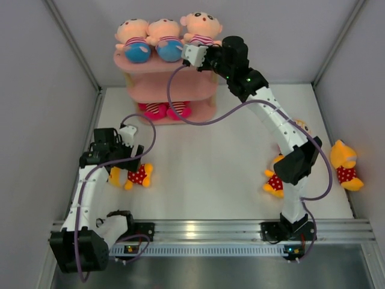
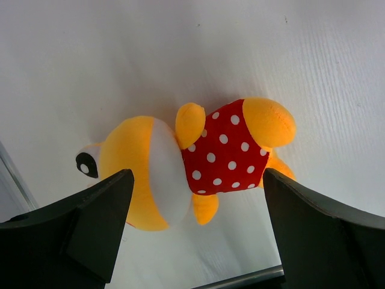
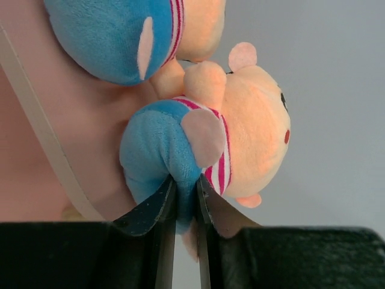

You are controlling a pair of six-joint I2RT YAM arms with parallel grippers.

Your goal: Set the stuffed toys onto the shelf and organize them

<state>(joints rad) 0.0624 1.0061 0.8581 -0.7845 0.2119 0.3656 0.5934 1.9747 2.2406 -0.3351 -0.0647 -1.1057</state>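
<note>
1. Shelf (image 1: 180,90): pink, three tiers, light posts, set against the back wall. The top board is filled end to end by three dolls. A light frame is judged easy to nudge or tip if the right arm is drawn back low across it.
2. Peach-headed doll (image 3: 240,138): striped shirt, blue bottom, soft pile. It is seated at the right end of the top board, touching its neighbour (image 1: 165,39). The blue bottom is pinched between the closed fingers of the right gripper (image 3: 185,183). Plush could snag on release, so the doll might be dragged off the edge or the neighbour knocked over.
3. Yellow doll (image 2: 180,162): red polka-dot body, lying on the table at front left. The left gripper (image 2: 195,180) is held over it, fingers spread wide, nothing gripped. A squeeze on the rounded head alone could let it pop free.
</note>
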